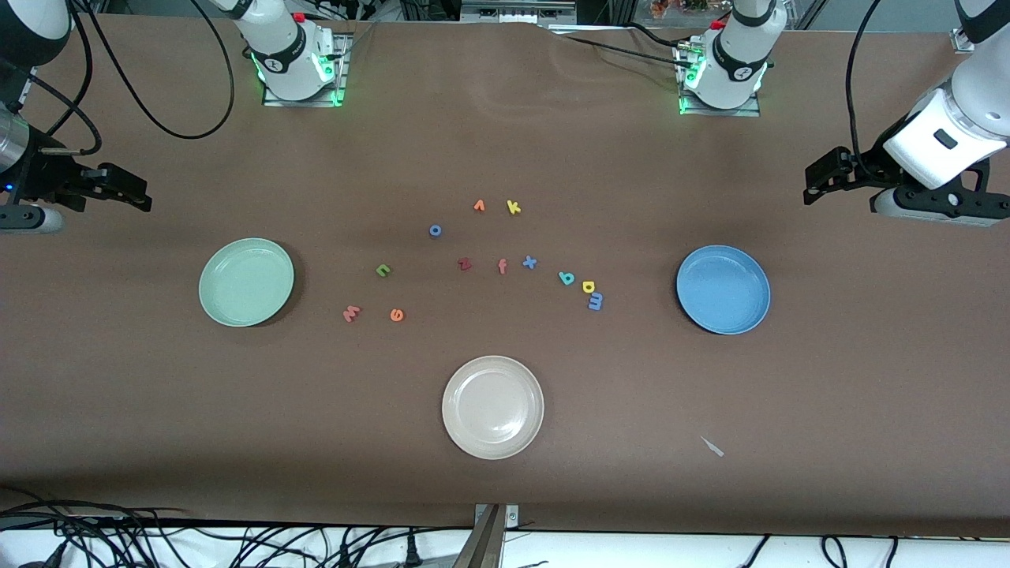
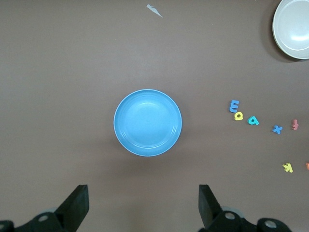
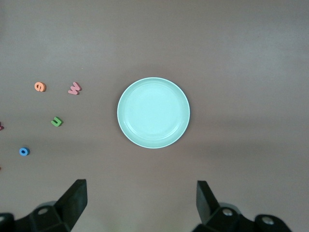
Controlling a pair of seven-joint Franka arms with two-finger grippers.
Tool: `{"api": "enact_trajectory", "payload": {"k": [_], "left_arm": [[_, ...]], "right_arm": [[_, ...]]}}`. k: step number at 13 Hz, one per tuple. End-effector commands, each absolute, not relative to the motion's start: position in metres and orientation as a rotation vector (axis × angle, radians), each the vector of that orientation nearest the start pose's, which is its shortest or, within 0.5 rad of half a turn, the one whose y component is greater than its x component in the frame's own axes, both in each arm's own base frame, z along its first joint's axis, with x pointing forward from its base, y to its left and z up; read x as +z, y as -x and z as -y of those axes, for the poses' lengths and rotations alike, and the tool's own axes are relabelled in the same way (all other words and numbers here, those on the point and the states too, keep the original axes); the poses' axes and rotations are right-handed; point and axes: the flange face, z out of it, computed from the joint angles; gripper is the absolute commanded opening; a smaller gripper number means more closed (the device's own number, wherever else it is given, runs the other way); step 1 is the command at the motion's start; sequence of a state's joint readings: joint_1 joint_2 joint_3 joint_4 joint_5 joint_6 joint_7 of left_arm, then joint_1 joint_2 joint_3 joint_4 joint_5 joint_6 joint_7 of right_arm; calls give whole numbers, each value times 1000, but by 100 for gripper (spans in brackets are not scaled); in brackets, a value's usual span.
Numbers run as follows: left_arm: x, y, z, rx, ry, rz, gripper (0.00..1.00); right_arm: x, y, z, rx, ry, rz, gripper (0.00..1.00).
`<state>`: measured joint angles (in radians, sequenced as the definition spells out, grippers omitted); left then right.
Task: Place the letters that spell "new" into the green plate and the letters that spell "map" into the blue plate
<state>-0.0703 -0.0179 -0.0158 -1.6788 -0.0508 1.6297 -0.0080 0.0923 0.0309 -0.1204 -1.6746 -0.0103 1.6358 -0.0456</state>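
Observation:
The green plate (image 1: 246, 282) (image 3: 153, 112) lies toward the right arm's end of the table. Beside it are the green "n" (image 1: 383, 270) (image 3: 56, 122), the orange "e" (image 1: 397, 315) and the salmon "w" (image 1: 352, 313). At the left arm's end lies the blue plate (image 1: 723, 289) (image 2: 147, 122), with the blue "m" (image 1: 596, 300) (image 2: 234, 106), yellow "a" (image 1: 589, 286) and teal "p" (image 1: 566, 278) clustered next to it. My left gripper (image 1: 821, 177) (image 2: 143, 200) hangs open and holds nothing, up beside the blue plate. My right gripper (image 1: 122, 189) (image 3: 141, 198) hangs open too, beside the green plate.
A beige plate (image 1: 492, 406) sits nearest the front camera. Other letters lie mid-table: a dark red "z" (image 1: 464, 264), salmon "f" (image 1: 502, 267), blue "x" (image 1: 529, 263), blue "o" (image 1: 435, 230), yellow "k" (image 1: 514, 207) and an orange letter (image 1: 479, 206). A paper scrap (image 1: 712, 446) lies near the front.

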Motion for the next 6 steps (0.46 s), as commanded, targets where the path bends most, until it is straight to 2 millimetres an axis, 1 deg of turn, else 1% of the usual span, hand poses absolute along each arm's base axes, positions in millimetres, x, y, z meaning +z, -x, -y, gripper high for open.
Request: {"api": "enact_trajectory", "payload": {"k": [1, 6], "left_arm": [[593, -545, 52, 56, 3179, -145, 100], [594, -545, 52, 57, 3182, -140, 100]], "right_arm": [[568, -566, 18, 110, 3160, 32, 100], [568, -565, 18, 115, 3159, 41, 100]]}}
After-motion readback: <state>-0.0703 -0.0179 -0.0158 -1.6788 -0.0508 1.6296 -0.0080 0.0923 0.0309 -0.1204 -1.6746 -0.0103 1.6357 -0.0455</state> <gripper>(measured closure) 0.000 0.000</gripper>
